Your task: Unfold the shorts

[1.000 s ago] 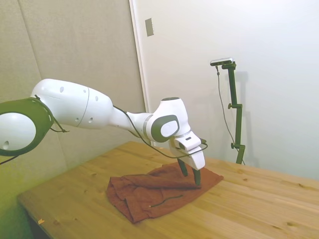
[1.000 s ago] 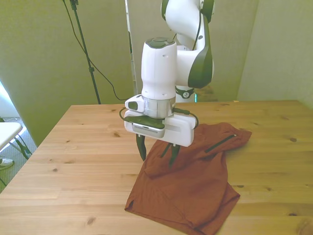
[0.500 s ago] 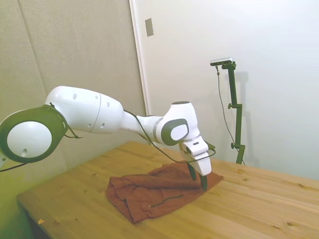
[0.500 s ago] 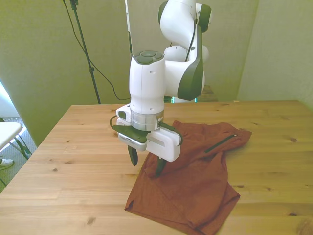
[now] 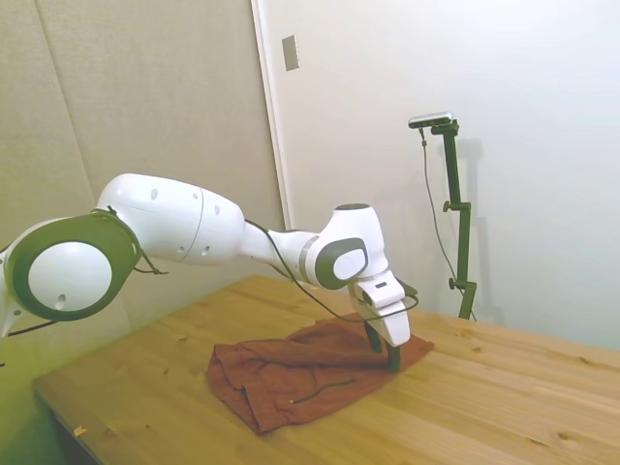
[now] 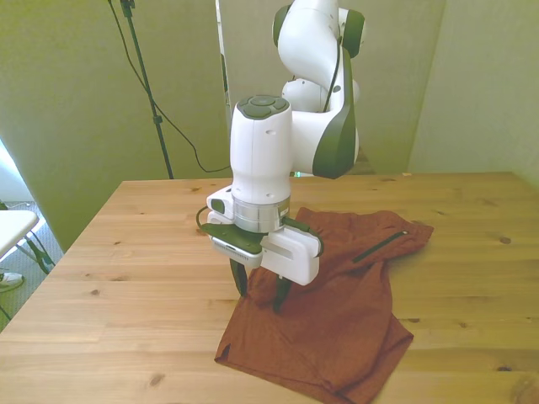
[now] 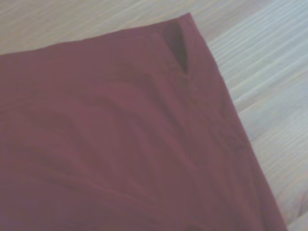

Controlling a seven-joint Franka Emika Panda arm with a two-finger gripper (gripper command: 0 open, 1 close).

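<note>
**Gripper down at the edge of the rust shorts**

The rust-brown shorts (image 6: 337, 316) lay wrinkled on the wooden table (image 6: 126, 252), toward the near edge in the front view and somewhat to the front view's right of the middle. One corner reached out toward the front view's right, and a dark zipper line (image 6: 376, 246) ran slantwise near it. In the side view the shorts (image 5: 291, 373) lay as a low, rumpled heap with a thin dark zipper line running across the near part of the cloth.

The white arm bent down over the cloth with its gripper (image 6: 258, 295) pointing at the table. The two dark fingers (image 6: 239, 280) stood a modest way apart, not closed together, at the edge of the shorts on the front view's left. Their tips were down at the level of the fabric. Some cloth lay between them in the front view. In the side view the gripper (image 5: 384, 350) stood at the far end of the heap, fingers low against the cloth.

The wrist view showed a blurred spread of the shorts (image 7: 110, 134) lying on the table (image 7: 269, 72), with a straight hemmed edge and a small dark notch (image 7: 176, 43) near one corner.
</note>
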